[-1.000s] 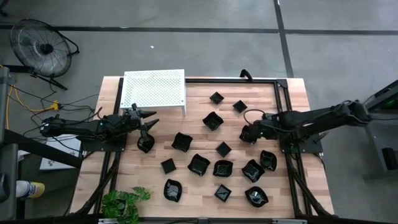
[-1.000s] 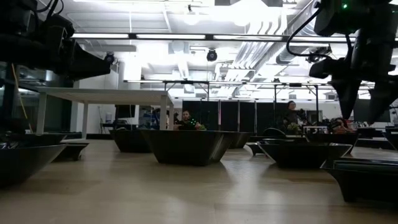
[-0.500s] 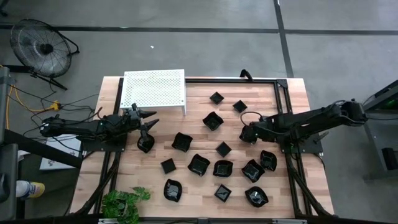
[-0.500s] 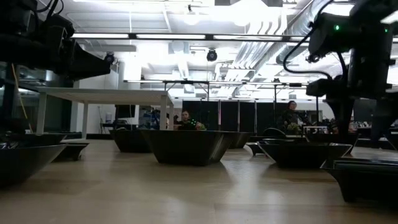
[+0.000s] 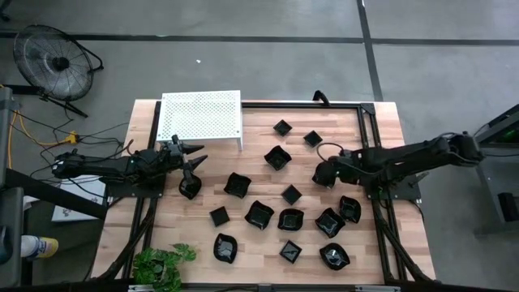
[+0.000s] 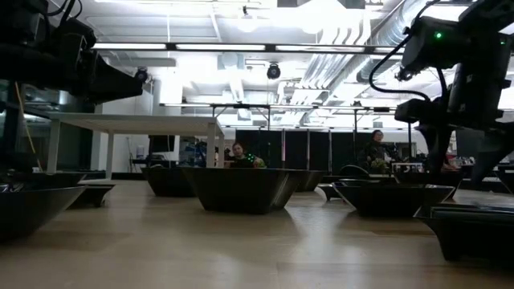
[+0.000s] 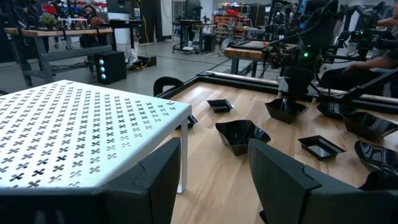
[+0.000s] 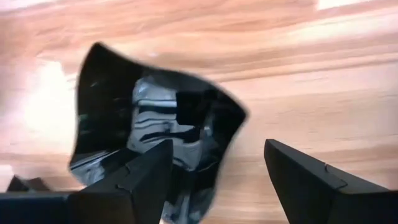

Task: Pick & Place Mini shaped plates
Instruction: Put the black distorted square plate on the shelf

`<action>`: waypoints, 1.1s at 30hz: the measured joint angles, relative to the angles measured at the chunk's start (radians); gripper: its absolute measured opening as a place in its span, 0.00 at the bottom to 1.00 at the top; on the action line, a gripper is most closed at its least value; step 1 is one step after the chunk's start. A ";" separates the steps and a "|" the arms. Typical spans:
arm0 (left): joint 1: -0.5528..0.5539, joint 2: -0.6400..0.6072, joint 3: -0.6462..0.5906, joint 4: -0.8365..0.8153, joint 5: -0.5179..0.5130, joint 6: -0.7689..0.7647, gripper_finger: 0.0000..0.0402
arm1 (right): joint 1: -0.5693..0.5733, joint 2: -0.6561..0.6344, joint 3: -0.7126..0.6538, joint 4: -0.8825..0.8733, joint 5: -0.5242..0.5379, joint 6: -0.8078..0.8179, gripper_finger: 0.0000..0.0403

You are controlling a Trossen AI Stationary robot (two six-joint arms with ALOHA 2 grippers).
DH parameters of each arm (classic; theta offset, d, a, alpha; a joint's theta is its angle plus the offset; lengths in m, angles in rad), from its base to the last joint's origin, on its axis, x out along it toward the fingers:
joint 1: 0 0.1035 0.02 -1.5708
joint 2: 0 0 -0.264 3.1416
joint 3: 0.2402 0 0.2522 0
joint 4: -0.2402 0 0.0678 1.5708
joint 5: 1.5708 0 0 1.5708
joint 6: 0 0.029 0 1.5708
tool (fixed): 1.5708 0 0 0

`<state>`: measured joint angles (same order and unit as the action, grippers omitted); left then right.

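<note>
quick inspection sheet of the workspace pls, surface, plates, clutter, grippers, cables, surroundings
surface: wooden table with a black frame, bare wood between items
job's things: many mini shaped plates scattered over the middle and right; none on the white perforated shelf
clutter: green plant at the near left edge
grippers: left gripper open, beside the shelf, holding nothing; right gripper open, over one plate, one finger over its bowl
cables: yellow and black cables on the floor, left of the table
surroundings: floor fan at upper left; people seated in the room behind
</note>
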<state>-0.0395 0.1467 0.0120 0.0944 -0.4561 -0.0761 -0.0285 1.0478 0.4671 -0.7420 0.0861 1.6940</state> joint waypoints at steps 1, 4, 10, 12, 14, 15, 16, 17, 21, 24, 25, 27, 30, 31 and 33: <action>0.000 0.000 0.000 0.000 0.000 0.000 0.46 | -0.002 -0.008 0.000 -0.018 0.001 0.000 0.62; 0.000 0.000 0.000 0.000 0.000 0.000 0.46 | -0.005 -0.016 0.000 -0.048 -0.001 0.000 0.61; 0.000 0.000 0.000 0.000 0.000 0.000 0.46 | -0.005 -0.013 -0.045 0.068 -0.019 0.006 0.56; 0.000 0.000 0.000 0.000 0.000 0.000 0.46 | -0.009 -0.013 -0.047 0.078 -0.019 0.007 0.53; 0.000 0.000 0.000 0.000 0.000 0.000 0.46 | -0.016 -0.013 -0.047 0.077 -0.023 0.005 0.50; 0.000 0.000 0.000 0.000 0.000 0.000 0.46 | -0.020 -0.013 -0.047 0.077 -0.022 0.005 0.48; 0.000 0.000 0.000 0.000 0.000 0.000 0.46 | -0.022 -0.013 -0.047 0.077 -0.022 0.005 0.46; 0.000 0.000 0.000 0.000 0.000 0.000 0.46 | -0.025 -0.013 -0.047 0.078 -0.023 0.004 0.44; 0.000 0.000 0.000 0.000 0.000 0.000 0.46 | -0.025 -0.013 -0.047 0.078 -0.026 0.001 0.35; 0.000 0.000 0.000 0.000 0.001 0.000 0.46 | -0.025 -0.013 -0.047 0.078 -0.030 0.000 0.29; 0.000 0.000 0.000 0.000 0.001 0.000 0.46 | -0.025 -0.013 -0.047 0.078 -0.030 0.000 0.27; 0.000 0.000 0.000 0.000 0.001 0.000 0.46 | -0.025 -0.013 -0.047 0.079 -0.030 0.000 0.24; 0.000 0.000 0.000 0.000 0.001 0.000 0.46 | -0.025 -0.013 -0.047 0.083 -0.031 -0.009 0.20; 0.000 0.000 0.000 0.000 0.001 0.000 0.46 | -0.025 -0.013 -0.047 0.088 -0.031 -0.016 0.19; 0.000 0.000 0.000 0.000 0.001 0.000 0.46 | -0.025 -0.013 -0.047 0.093 -0.034 -0.020 0.16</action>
<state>-0.0399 0.1467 0.0120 0.0944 -0.4549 -0.0757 -0.0532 1.0344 0.4202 -0.6493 0.0526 1.6737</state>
